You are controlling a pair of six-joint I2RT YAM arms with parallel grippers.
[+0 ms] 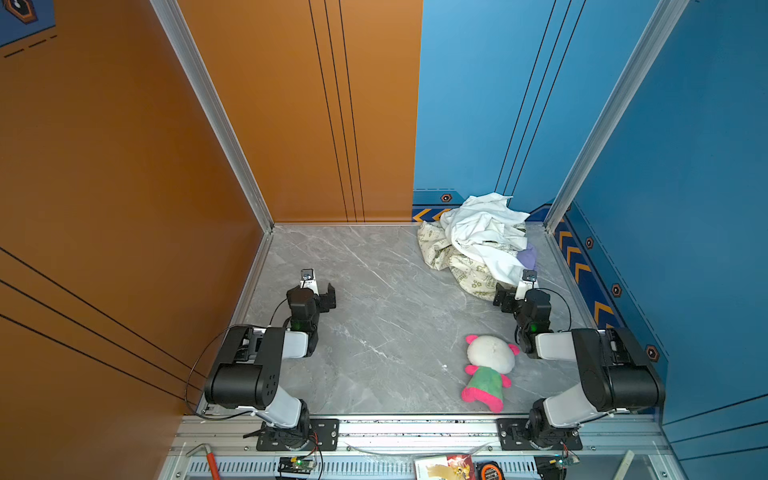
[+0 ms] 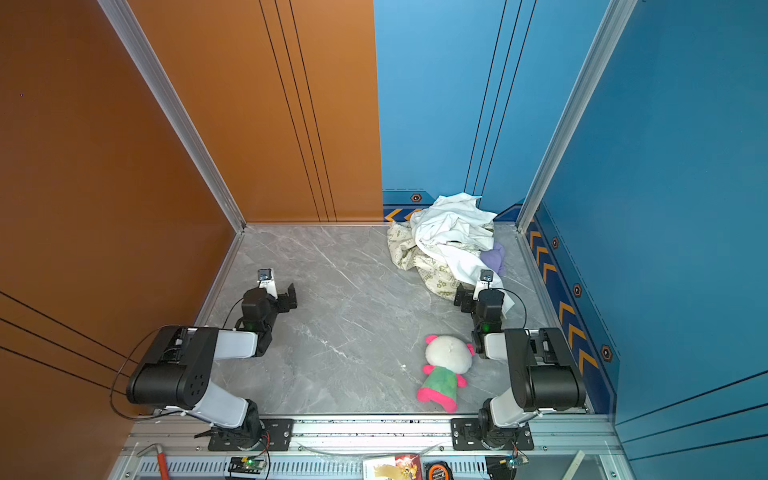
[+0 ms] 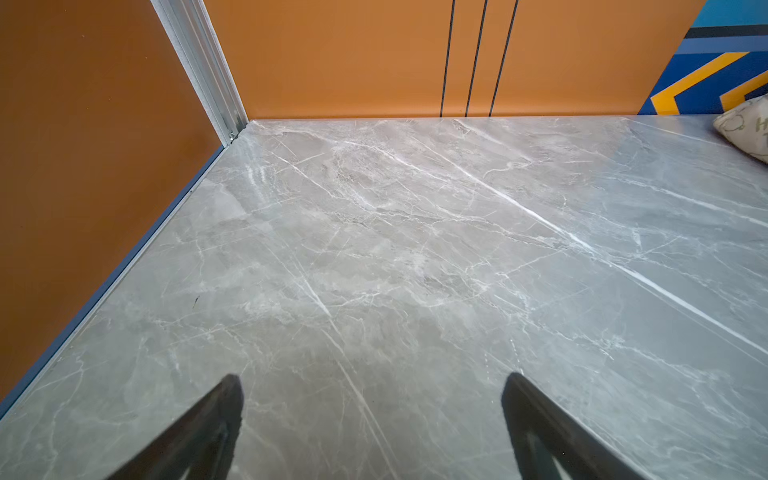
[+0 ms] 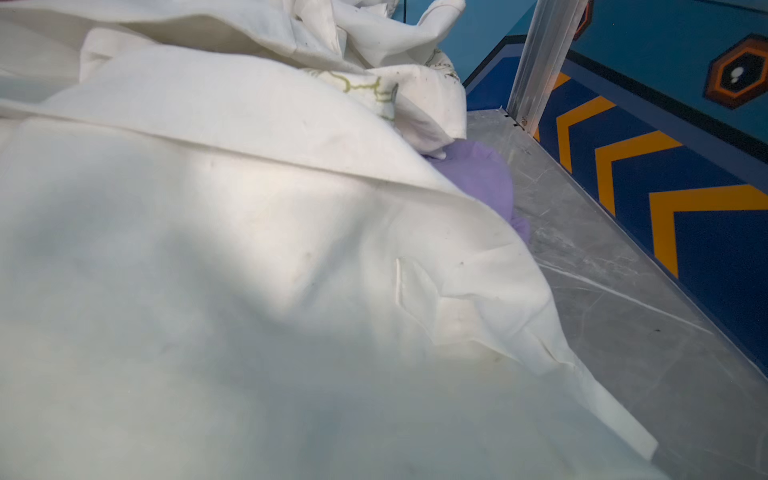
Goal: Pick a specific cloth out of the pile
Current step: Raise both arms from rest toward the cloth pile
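Observation:
The pile (image 1: 478, 232) lies in the back right corner, a white shirt (image 4: 249, 249) heaped over a cream green-printed fabric (image 1: 444, 257). The lavender cloth (image 1: 527, 255) pokes out from under the shirt's right side, by the right wall; it also shows in the right wrist view (image 4: 478, 174) and in a top view (image 2: 494, 257). My right gripper (image 1: 509, 296) sits at the pile's near edge, jaws wide, its fingers hidden under shirt fabric in the wrist view. My left gripper (image 1: 320, 293) hovers open over bare marble at the left, its fingers (image 3: 224, 415) far apart and empty.
A pink-and-green plush toy (image 1: 488, 370) lies face down near the front, just left of the right arm. Orange and blue walls with aluminium posts close in three sides. A red-handled tool (image 1: 212, 461) and a tape measure (image 1: 490, 471) rest on the front rail.

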